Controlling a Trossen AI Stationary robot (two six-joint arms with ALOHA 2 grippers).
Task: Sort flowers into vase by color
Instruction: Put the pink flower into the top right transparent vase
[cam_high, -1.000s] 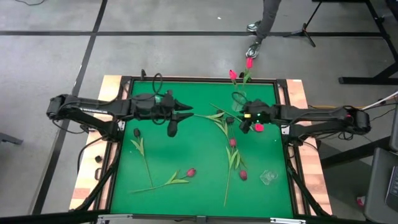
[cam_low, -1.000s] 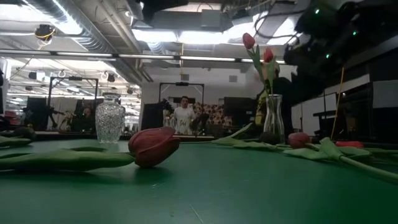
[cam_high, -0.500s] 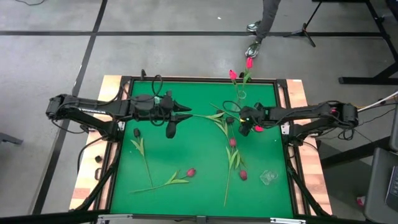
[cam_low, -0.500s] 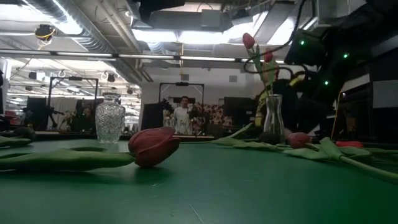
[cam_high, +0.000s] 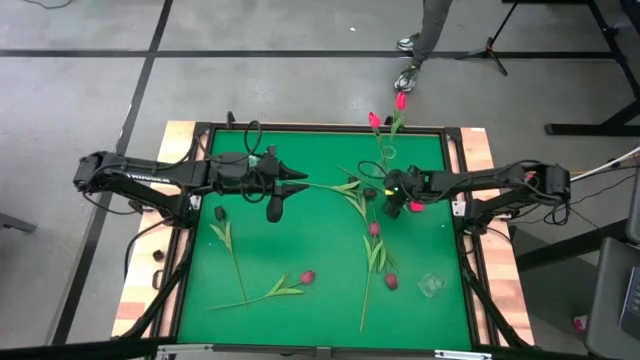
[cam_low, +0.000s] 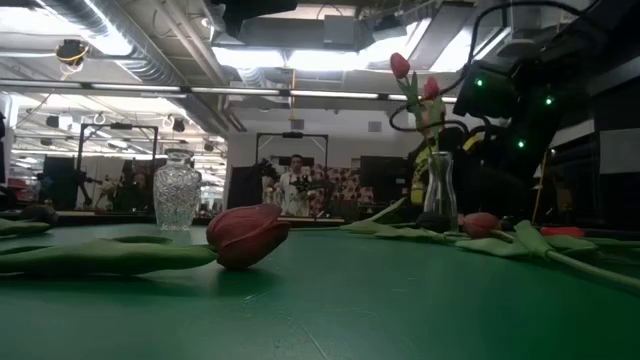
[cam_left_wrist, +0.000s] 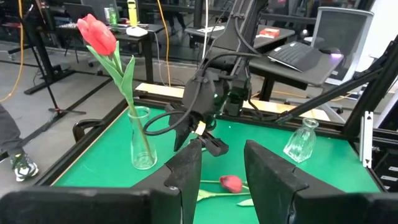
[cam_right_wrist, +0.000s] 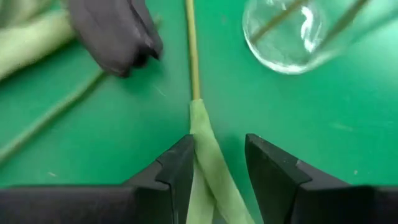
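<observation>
A green tulip stem (cam_right_wrist: 194, 68) is lying on the desk (cam_high: 300, 240) beside the tall vase (cam_left_wrist: 142, 140) holding pink tulips. The right gripper (cam_right_wrist: 214, 158) is moving in and lowering over it, jaws spread astride the stem, readying a pickup. The left gripper (cam_left_wrist: 222, 163) is hovering mid-desk, jaws parted.

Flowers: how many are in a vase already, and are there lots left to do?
Two pink flowers already stand in the tall vase. The right gripper is open around a stem lying near that vase. About six flowers lie on the table unsorted, and the other vase looks empty. The left gripper hovers, open.
</observation>
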